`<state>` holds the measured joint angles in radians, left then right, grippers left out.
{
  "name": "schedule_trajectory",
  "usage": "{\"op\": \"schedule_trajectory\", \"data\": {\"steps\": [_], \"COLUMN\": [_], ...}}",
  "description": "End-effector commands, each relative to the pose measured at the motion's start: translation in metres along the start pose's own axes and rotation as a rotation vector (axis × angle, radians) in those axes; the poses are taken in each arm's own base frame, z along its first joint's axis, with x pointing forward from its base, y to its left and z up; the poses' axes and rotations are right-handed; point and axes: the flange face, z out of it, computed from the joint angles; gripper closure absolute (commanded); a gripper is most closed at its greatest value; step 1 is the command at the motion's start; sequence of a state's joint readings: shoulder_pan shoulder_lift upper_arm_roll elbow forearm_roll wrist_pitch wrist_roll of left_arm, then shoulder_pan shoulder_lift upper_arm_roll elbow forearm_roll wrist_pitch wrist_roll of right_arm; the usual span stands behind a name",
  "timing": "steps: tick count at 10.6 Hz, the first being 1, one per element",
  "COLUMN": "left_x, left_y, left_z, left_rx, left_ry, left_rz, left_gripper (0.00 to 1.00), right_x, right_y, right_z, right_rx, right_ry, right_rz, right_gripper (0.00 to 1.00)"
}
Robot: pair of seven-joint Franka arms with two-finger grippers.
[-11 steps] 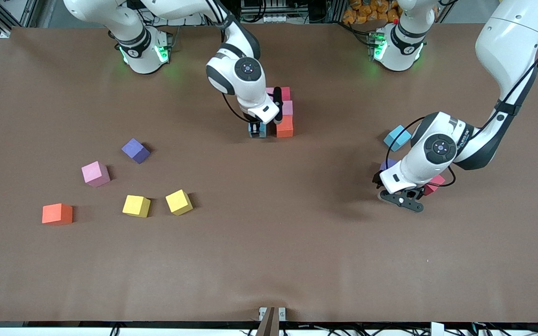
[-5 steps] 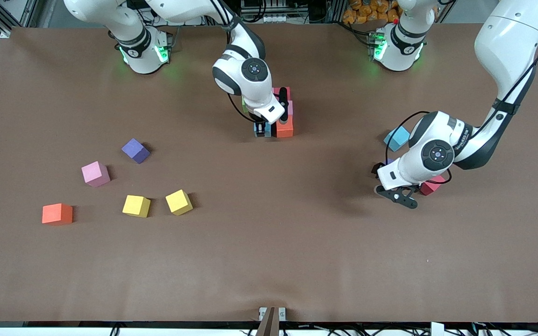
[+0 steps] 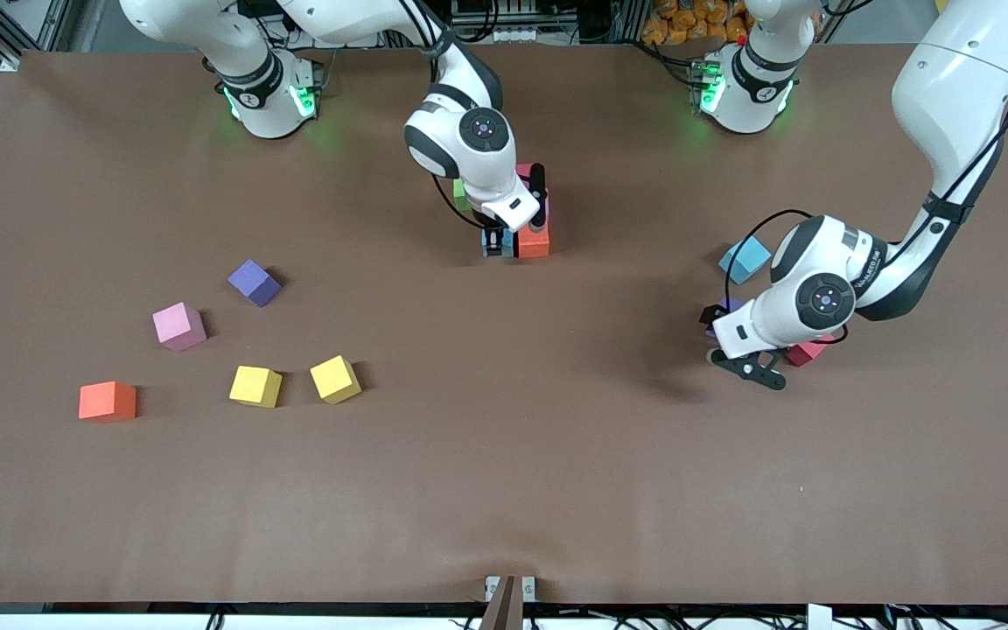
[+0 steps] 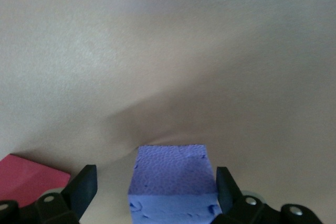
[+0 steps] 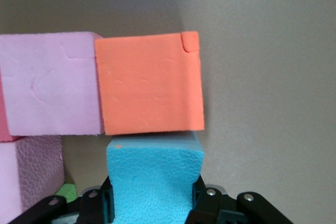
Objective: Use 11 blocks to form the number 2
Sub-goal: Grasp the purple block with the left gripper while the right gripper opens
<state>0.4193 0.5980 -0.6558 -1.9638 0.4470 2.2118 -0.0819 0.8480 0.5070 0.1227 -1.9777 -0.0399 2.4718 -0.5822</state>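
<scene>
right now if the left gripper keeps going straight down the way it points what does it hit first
Most likely the purple block: it sits between the open fingers of the left gripper, with table below. Depth is unclear.

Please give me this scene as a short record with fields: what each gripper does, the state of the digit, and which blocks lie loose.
right gripper: shut on cyan foam cube, pressed beside orange foam cube of the digit
left gripper: open, astride purple foam cube, crimson cube beside it
digit: unfinished; pink cube touches the orange one
loose blocks: two purple, pink, two yellow, orange, cyan, crimson
</scene>
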Motion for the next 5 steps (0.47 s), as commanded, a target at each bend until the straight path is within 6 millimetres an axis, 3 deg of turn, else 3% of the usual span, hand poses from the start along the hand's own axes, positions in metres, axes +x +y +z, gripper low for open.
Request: {"op": "schedule_trajectory", "data": {"steps": [1,5], "left_x": [-0.005,-0.018], "left_y": [0.001,0.004], "left_z": [0.0,-0.007], "left_rx": [-0.051,-0.038], "left_ry": [-0.019,-0.028], "left_rz": [-0.043,-0.064], "left_gripper": [0.0,0.0], "right_x": [0.007,0.009], "right_y": [-0.002,-0.002], "right_z": [0.001,0.002], "right_rx": [0.004,0.002], "right_ry": [0.004,0.003], "right_rz": [0.014,0.028], "right_gripper": [1.0,1.0]}}
